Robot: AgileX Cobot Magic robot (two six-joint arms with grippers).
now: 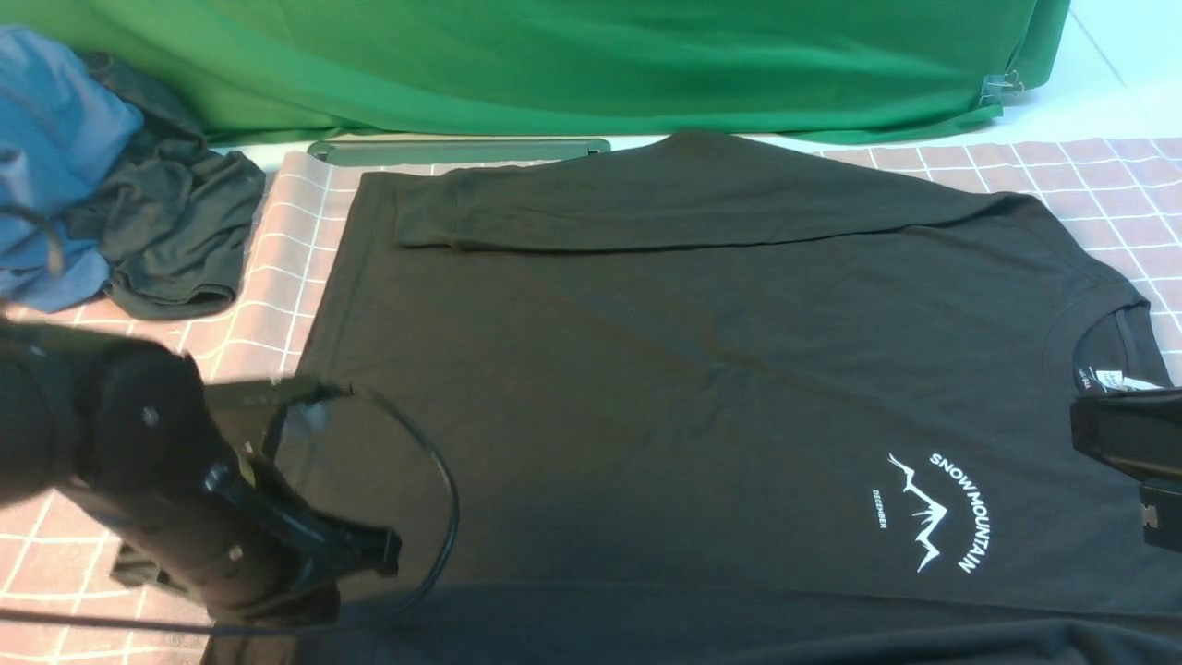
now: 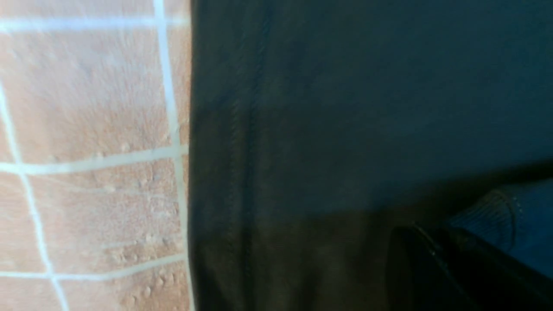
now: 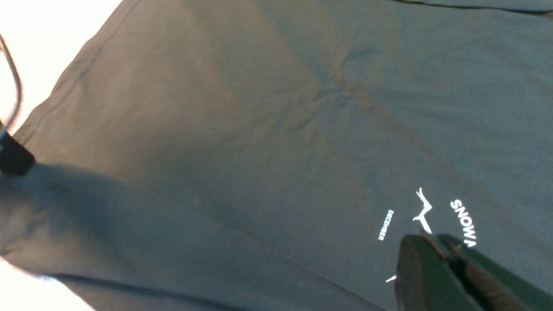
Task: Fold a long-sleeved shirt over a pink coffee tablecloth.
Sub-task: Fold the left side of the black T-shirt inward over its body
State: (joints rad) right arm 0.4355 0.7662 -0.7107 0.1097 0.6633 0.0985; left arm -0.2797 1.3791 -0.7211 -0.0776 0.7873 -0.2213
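Observation:
The long-sleeved shirt [image 1: 646, 369] lies flat and sideways on the pink coffee tablecloth [image 1: 277, 268], neck to the right. Its far sleeve [image 1: 646, 208] is folded across the body, and the near sleeve lies along the bottom edge. The white print [image 1: 942, 513] faces up. My left gripper [image 1: 388, 550] hangs low over the hem corner. In the left wrist view its dark fingers [image 2: 414, 242] are pressed together beside a ribbed cuff [image 2: 497, 211]. Nothing visibly sits between them. My right gripper [image 1: 1082, 429] hovers by the collar, shut and empty, high above the shirt [image 3: 464, 220].
A plain green cloth [image 1: 554, 55] hangs across the back. A blue garment [image 1: 46, 157] and a crumpled dark grey-green garment [image 1: 175, 231] are heaped at the far left. A flat grey-green bar [image 1: 462, 150] lies behind the shirt. A cable [image 1: 448, 499] loops from my left arm.

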